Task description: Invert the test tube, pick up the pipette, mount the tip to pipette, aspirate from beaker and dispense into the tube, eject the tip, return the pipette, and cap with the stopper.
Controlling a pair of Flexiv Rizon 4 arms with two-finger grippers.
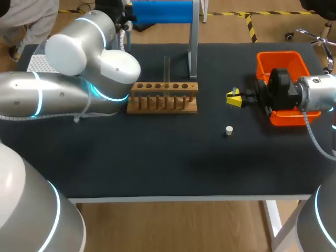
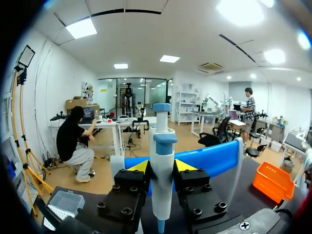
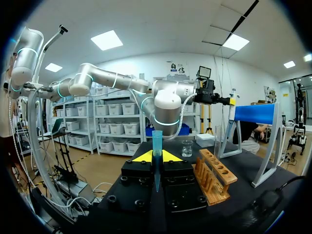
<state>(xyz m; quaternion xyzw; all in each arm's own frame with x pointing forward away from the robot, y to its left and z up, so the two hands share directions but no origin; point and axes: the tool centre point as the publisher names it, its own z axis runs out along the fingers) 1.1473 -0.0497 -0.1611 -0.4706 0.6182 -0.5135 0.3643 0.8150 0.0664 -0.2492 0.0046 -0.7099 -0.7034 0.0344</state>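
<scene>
Fingers: left gripper (image 2: 162, 166) clamps white pipette (image 2: 162, 192), right gripper (image 3: 156, 157) tapered blue tip (image 3: 157, 139). Glass beaker (image 3: 187, 148) shows only from right wrist.

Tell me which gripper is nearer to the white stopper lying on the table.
Right. The right gripper, shut on a blue tip, is a little beyond the stopper. The left gripper is far back across the table, shut on the pipette at the blue stand.

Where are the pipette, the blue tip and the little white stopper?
pipette (image 2: 162, 180): left wrist view, on its white body.
blue tip (image 3: 157, 144): right wrist view, on its wide upper end.
stopper (image 1: 229, 129): head view, on its white top.
</scene>
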